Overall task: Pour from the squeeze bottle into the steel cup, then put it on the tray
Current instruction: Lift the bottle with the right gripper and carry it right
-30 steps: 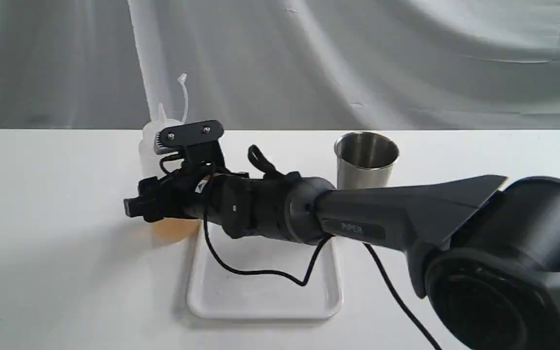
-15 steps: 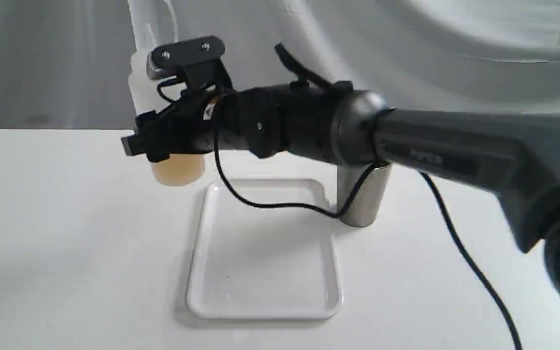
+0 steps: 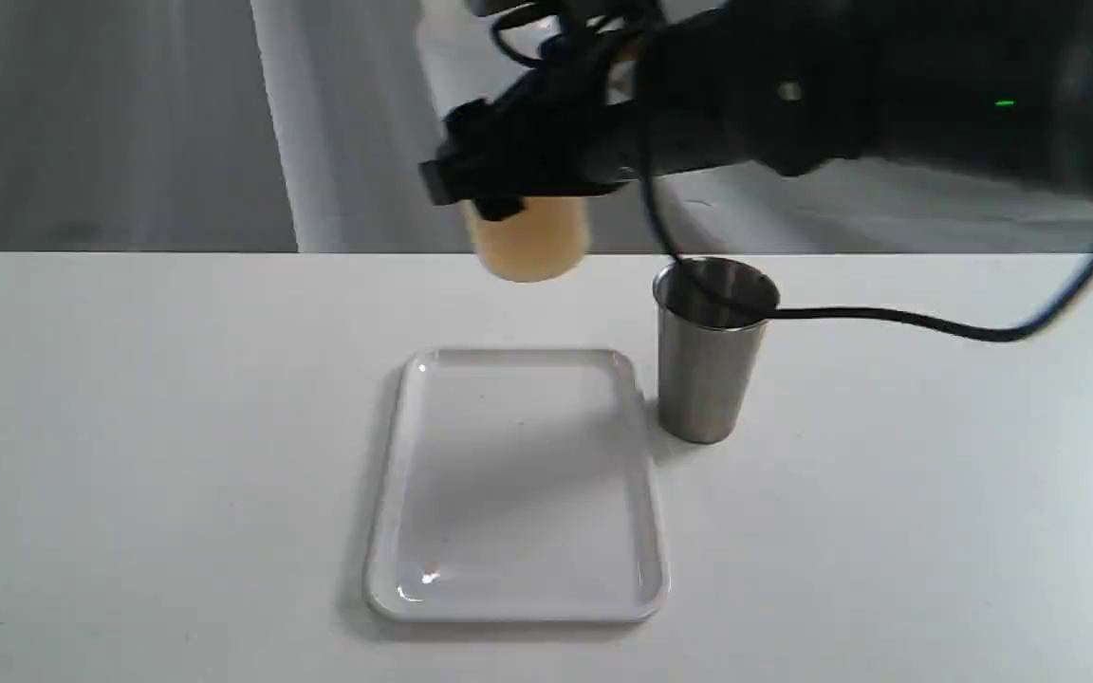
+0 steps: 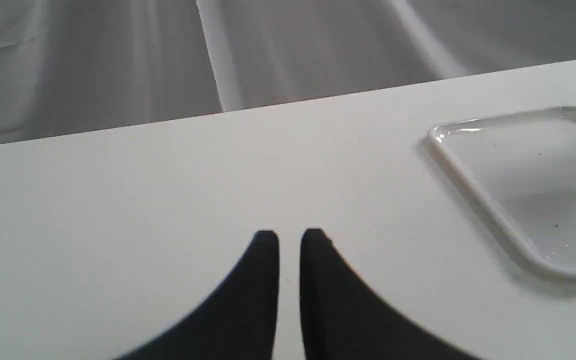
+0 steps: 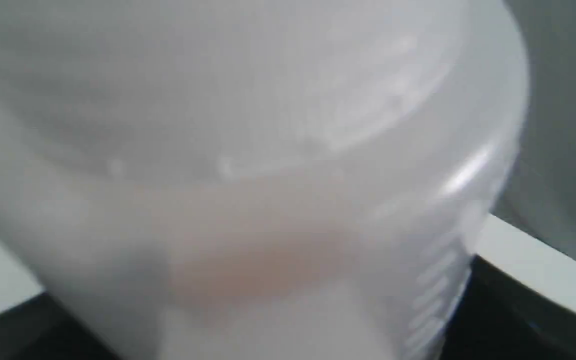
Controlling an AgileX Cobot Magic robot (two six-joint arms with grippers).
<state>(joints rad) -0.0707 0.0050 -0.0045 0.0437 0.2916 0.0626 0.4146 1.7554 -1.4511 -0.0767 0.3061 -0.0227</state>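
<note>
You are gripping the squeeze bottle point(image 3: 529, 242) in the right gripper point(image 3: 509, 180), hanging high beside the steel cup point(image 3: 710, 356), not over it, and, its nozzle apparently hidden, tipping too early is risking liquid spilling short of the rim.

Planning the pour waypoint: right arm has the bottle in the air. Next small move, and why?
Probably carry the translucent squeeze bottle of amber liquid sideways until it is above the brushed steel cup. The right gripper holds it raised, base down, but in the exterior view it hangs beside the cup, not over its open mouth, so tilting now would likely spill.
</note>
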